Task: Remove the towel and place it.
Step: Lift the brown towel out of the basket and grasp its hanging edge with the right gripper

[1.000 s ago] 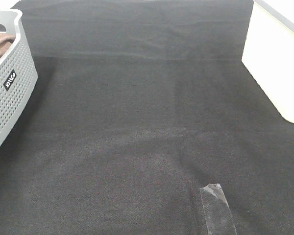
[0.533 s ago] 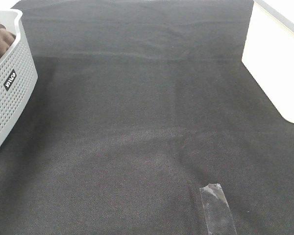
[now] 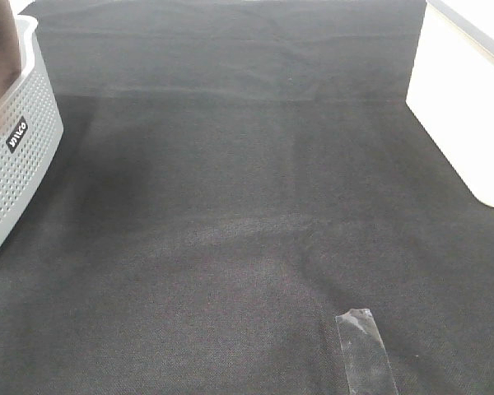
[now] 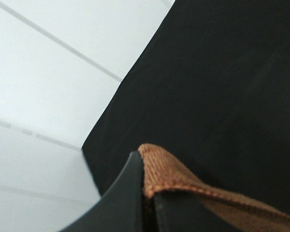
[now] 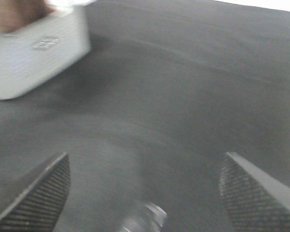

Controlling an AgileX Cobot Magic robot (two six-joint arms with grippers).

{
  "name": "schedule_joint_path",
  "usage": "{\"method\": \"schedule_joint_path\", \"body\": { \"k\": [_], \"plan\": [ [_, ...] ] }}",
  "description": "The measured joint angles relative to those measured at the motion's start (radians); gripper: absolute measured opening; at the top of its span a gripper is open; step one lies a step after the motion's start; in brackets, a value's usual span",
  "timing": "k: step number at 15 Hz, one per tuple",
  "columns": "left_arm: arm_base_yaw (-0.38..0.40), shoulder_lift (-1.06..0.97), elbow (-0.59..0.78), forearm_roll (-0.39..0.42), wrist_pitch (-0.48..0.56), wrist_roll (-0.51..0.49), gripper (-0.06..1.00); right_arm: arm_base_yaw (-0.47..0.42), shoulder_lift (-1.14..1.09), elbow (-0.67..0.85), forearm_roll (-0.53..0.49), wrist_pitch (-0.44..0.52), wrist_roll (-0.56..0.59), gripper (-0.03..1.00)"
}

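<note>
Flanking black cloth [image 3: 247, 206]: basket [image 3: 20, 156], towel [image 4: 179, 181], bin [image 3: 461, 107].

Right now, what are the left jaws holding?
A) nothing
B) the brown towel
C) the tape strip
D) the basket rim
B: the left wrist view shows the left jaws shut on a stitched edge of the towel, with the black table cloth behind it.
</note>
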Motion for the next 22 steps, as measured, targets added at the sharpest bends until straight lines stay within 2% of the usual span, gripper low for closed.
{"method": "schedule_joint_path", "body": {
  "k": [2, 5, 7, 9, 10, 12, 14, 18, 21, 22],
  "plan": [
    [-0.109, 0.004, -0.002, 0.0, -0.011, -0.003, 0.0, 0.0, 0.176, 0.0, 0.232, -0.014, -0.302, 0.77],
    [-0.256, 0.03, -0.003, 0.0, -0.043, -0.003, 0.0, 0.0, 0.471, 0.0, 0.52, -0.02, -0.759, 0.77],
    [-0.319, 0.055, -0.003, 0.0, -0.044, -0.003, 0.0, 0.0, 0.681, -0.01, 0.67, -0.026, -0.983, 0.77],
    [-0.361, 0.08, -0.003, 0.0, -0.052, -0.003, 0.0, 0.0, 0.863, -0.031, 0.799, -0.015, -1.129, 0.77],
    [-0.386, 0.089, -0.003, 0.001, -0.066, -0.019, 0.0, 0.032, 1.016, -0.059, 0.927, 0.018, -1.241, 0.77],
    [-0.389, 0.089, -0.003, -0.004, -0.068, -0.027, 0.0, 0.122, 1.126, -0.1, 0.97, 0.02, -1.313, 0.77],
    [-0.389, 0.091, -0.003, -0.005, -0.068, -0.038, 0.0, 0.219, 1.219, -0.161, 0.984, 0.02, -1.334, 0.77],
    [-0.389, 0.092, -0.003, -0.046, -0.068, -0.049, 0.0, 0.322, 1.349, -0.3, 0.997, 0.032, -1.339, 0.77],
    [-0.389, 0.109, -0.003, -0.06, -0.068, -0.049, 0.0, 0.402, 1.367, -0.339, 0.994, 0.036, -1.339, 0.77],
    [-0.389, 0.116, -0.003, -0.069, -0.068, -0.049, 0.0, 0.413, 1.367, -0.342, 0.99, 0.038, -1.333, 0.74]
  ]
}}
